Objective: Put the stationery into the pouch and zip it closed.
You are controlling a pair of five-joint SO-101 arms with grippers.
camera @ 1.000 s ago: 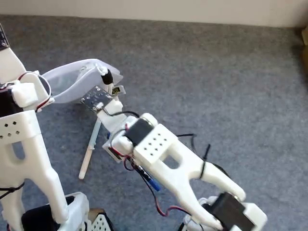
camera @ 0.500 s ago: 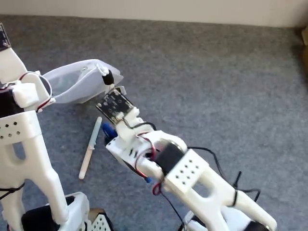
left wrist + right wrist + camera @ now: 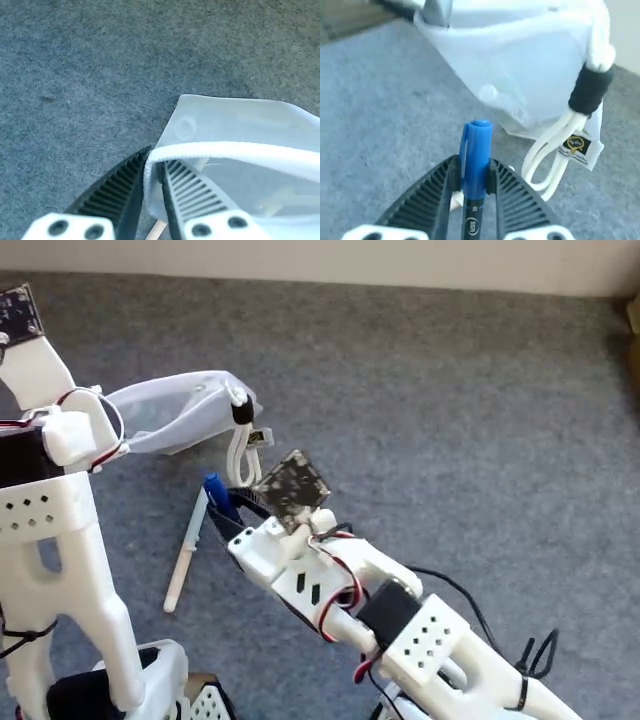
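Right hand [image 3: 472,167] clamped on a blue marker [image 3: 476,145], marker cap just short of the translucent pouch [image 3: 520,65], left hand [image 3: 156,172] pinched together on the pouch's rim, white pen [image 3: 187,540] lying on the grey carpet [image 3: 450,390] beside the right hand

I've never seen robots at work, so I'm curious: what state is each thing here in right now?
pouch: unzipped, held up by its rim.
blue pen: capped, gripped, cap toward the pouch.
white pen: lying loose on the carpet.
left gripper: shut on the pouch.
right gripper: shut on the blue pen.
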